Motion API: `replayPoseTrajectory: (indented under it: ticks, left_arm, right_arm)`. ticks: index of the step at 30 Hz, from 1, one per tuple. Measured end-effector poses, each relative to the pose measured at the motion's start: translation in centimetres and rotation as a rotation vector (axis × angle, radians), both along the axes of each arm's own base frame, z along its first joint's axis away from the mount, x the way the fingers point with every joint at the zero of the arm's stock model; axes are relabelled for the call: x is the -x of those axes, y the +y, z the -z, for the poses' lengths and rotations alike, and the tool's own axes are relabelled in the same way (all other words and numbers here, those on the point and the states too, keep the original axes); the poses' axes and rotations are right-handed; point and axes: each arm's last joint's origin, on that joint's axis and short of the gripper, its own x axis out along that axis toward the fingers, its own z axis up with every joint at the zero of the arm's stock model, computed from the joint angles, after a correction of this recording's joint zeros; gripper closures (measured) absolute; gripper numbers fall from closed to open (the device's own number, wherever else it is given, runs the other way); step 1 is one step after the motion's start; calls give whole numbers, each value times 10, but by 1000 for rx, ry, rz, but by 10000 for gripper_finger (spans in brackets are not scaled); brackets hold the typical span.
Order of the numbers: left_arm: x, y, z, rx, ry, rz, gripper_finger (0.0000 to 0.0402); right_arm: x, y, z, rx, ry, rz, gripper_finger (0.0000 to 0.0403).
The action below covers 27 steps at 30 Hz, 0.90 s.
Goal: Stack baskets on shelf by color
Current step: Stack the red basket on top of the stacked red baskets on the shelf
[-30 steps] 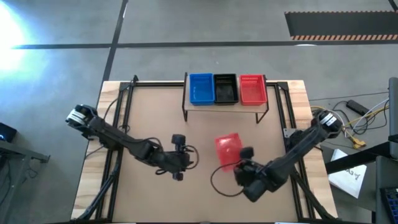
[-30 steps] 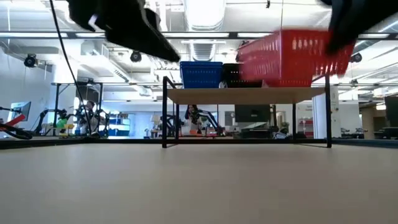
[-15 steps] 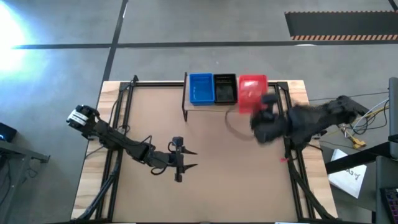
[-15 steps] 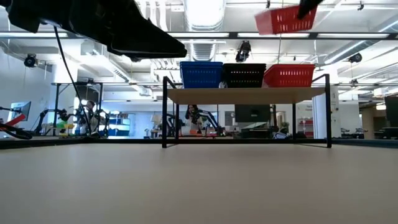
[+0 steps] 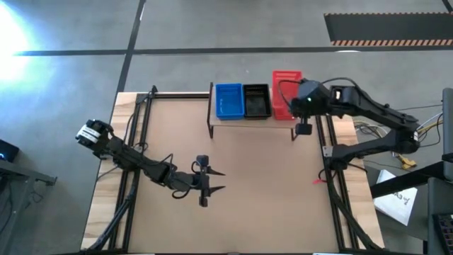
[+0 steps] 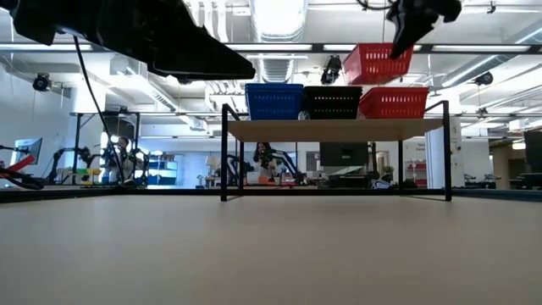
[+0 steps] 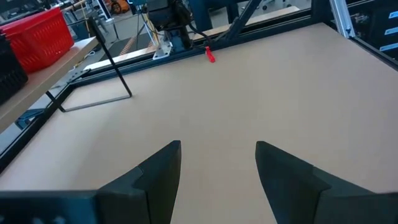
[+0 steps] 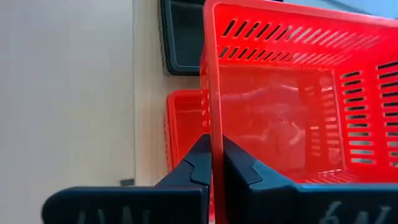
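While my right gripper (image 8: 216, 163) pinches one thin wall of a red basket (image 6: 378, 63) in the air, that basket hangs above the shelf (image 6: 334, 130), toward one o'clock on the table (image 5: 170, 127) in the high view. My worry is alignment: the carried basket sits tilted and off-centre over the red basket already on the shelf (image 6: 394, 102), so lowering it now could catch rim on rim, or tip it off the far edge. The grip is a narrow bite on slotted plastic, which may slip or flex. All baskets are shallow, rectangular, glossy mesh; a blue basket (image 5: 228, 100) and a black basket (image 5: 256, 101) sit beside the red one on the pale plank with thin black legs. My left gripper (image 7: 217, 165) waits near seven o'clock, fingers spread and empty.
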Motion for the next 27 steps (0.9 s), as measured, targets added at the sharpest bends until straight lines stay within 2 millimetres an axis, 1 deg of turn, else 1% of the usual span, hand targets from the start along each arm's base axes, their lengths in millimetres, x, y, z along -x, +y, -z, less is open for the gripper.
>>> replayPoseTrajectory:
  ticks: [5,9,23,27]
  left_arm:
    - [0,0,0,1,0,-1,210]
    - [0,0,0,1,0,-1,210]
    - [-1,1,0,3,-1,-3,210]
    - [-1,1,0,3,-1,-4,210]
  right_arm:
    - [-3,-14,16,-68,54,0,394]
    - [-2,-16,25,-77,86,-7,394]
    - [3,-13,29,-94,145,0,394]
    - [5,-14,29,-61,166,37,381]
